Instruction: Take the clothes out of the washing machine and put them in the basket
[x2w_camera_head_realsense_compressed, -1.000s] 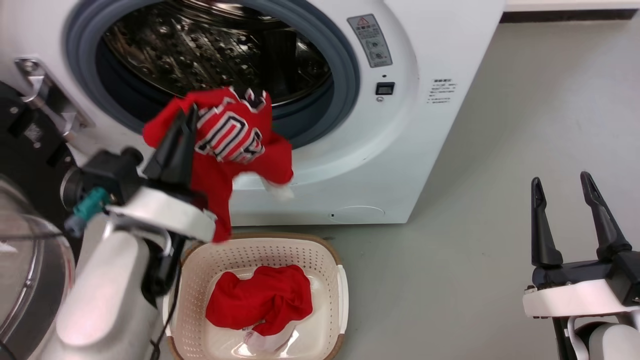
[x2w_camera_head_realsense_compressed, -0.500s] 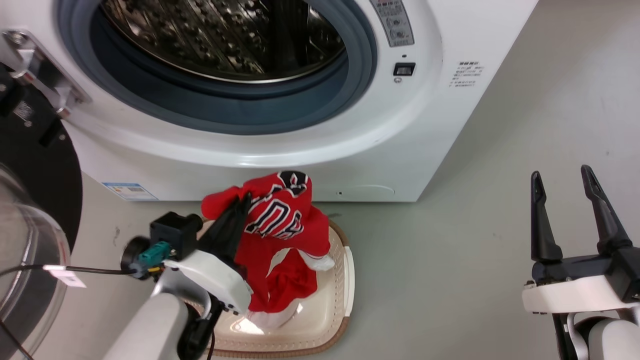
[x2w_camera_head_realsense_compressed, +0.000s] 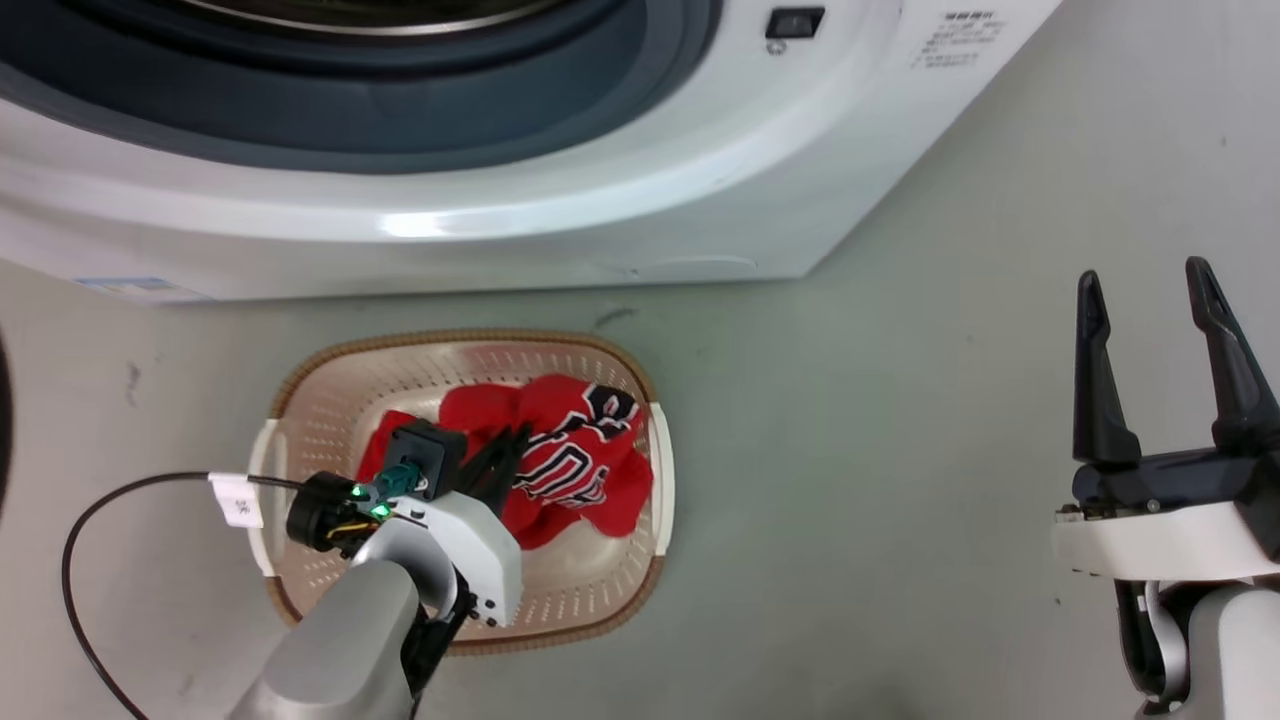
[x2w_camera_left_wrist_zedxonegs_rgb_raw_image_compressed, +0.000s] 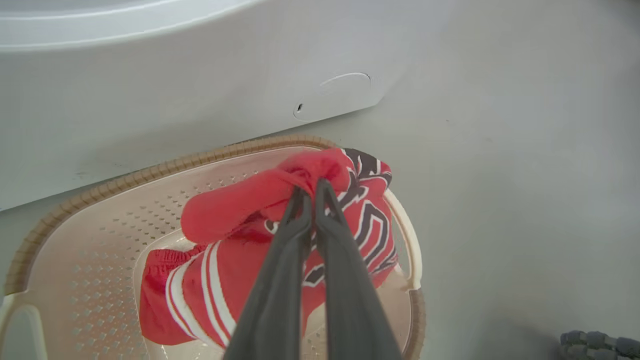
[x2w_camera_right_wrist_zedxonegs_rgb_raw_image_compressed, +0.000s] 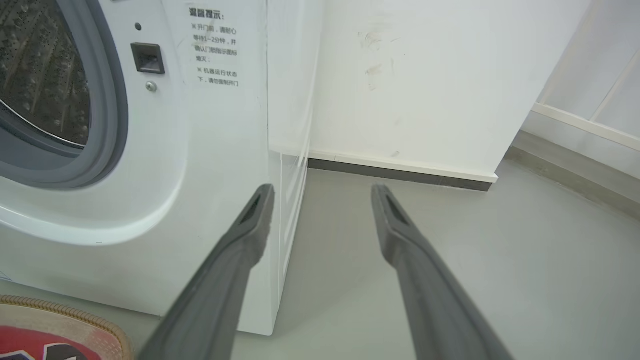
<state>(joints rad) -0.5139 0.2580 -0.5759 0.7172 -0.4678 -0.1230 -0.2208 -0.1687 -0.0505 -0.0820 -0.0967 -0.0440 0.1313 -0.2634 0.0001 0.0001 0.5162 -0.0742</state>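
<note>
Red clothes (x2w_camera_head_realsense_compressed: 560, 460) with white stripes and dark lettering lie heaped in the cream basket (x2w_camera_head_realsense_compressed: 300, 420), which stands on the floor in front of the washing machine (x2w_camera_head_realsense_compressed: 620, 200). My left gripper (x2w_camera_head_realsense_compressed: 515, 435) reaches down into the basket and is shut on a fold of the red clothes (x2w_camera_left_wrist_zedxonegs_rgb_raw_image_compressed: 305, 172); the left wrist view shows its fingers (x2w_camera_left_wrist_zedxonegs_rgb_raw_image_compressed: 290, 240) pressed together on the fabric above the basket (x2w_camera_left_wrist_zedxonegs_rgb_raw_image_compressed: 90, 235). My right gripper (x2w_camera_head_realsense_compressed: 1145, 285) is open and holds nothing, off to the right over bare floor. The washing machine (x2w_camera_right_wrist_zedxonegs_rgb_raw_image_compressed: 215, 125) stands to the left of the right gripper (x2w_camera_right_wrist_zedxonegs_rgb_raw_image_compressed: 322, 192).
The machine's grey gasket and drum opening (x2w_camera_head_realsense_compressed: 400, 60) run along the top of the head view. A black cable (x2w_camera_head_realsense_compressed: 90, 540) loops over the floor left of the basket. A white wall with a dark skirting (x2w_camera_right_wrist_zedxonegs_rgb_raw_image_compressed: 400, 172) stands behind the machine. Grey floor (x2w_camera_head_realsense_compressed: 880, 450) lies between the basket and the right arm.
The left gripper has carried the red garment from the drum's mouth down into the basket, onto the garment lying there. The head camera has tilted downwards. The right gripper stays open.
</note>
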